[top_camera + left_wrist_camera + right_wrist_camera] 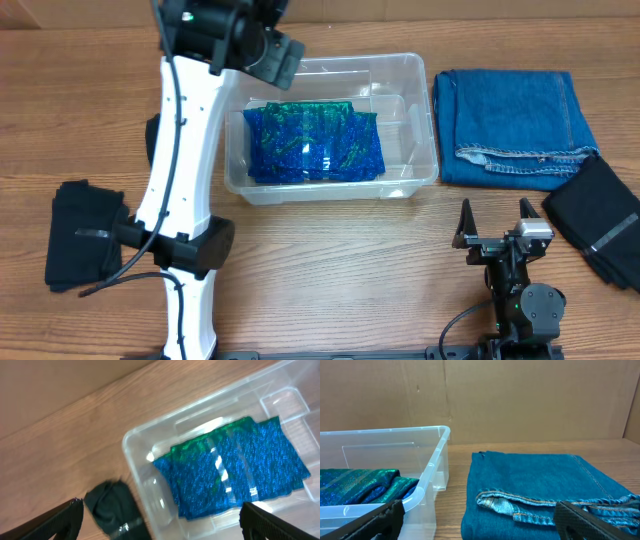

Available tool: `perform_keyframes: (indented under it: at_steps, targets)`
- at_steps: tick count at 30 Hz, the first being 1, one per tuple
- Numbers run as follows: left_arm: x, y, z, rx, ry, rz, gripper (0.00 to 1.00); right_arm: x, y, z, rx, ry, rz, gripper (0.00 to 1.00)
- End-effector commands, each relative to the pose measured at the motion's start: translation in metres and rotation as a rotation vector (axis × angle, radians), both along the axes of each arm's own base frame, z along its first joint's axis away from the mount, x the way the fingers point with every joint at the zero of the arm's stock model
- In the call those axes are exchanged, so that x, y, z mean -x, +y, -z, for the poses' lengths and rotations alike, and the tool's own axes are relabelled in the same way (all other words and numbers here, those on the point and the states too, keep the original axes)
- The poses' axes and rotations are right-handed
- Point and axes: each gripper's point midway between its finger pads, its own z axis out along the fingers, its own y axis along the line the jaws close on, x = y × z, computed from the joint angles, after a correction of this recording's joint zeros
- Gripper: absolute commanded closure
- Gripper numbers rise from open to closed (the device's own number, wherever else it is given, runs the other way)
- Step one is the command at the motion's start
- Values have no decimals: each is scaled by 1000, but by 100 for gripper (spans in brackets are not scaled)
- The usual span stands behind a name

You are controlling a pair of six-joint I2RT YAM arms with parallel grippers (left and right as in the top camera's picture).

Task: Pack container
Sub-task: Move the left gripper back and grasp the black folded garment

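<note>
Container sits mid-bench toward the far edge, with blue-green cloth inside. Left gripper is spread and empty over its left end. Right gripper is spread near the front edge. Risk: jeans toward the far-right corner unfold when lifted, snag the rim, shove the bin.

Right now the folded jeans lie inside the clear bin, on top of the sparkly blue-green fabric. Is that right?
Not quite. The folded jeans lie on the table beside the clear bin, not inside it. Only the sparkly blue-green fabric is in the bin. The overhead view shows this, and the right wrist view agrees.
</note>
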Motion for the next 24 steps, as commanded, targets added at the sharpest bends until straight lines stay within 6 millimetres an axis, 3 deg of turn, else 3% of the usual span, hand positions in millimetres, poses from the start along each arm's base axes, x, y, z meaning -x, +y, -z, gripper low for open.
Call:
perform_keyframes:
  at_steps: [1, 5, 8, 10, 12, 14, 17, 20, 24]
  targets:
    - [31, 22, -58, 63, -115, -55, 0, 0, -2, 2, 3, -3, 11, 0]
    - [60, 49, -106, 107, -232, -112, 0, 0, -2, 2, 3, -3, 11, 0]
    - [93, 79, -144, 144, -335, -181, 0, 0, -2, 2, 3, -3, 11, 0]
    - [121, 102, -164, 159, -389, -246, 0, 0, -2, 2, 3, -3, 11, 0]
    - [147, 128, -170, 159, -408, -331, 0, 0, -2, 2, 3, -3, 11, 0]
    - [164, 150, -162, 151, -385, -417, 0, 0, -2, 2, 3, -3, 11, 0]
    - [176, 178, -134, 126, -290, -533, 0, 0, -2, 2, 3, -3, 11, 0]
    - [173, 193, -99, 118, -172, -610, 0, 0, -2, 2, 3, -3, 11, 0]
    - [154, 202, -49, 108, -38, -655, 0, 0, -2, 2, 3, -3, 11, 0]
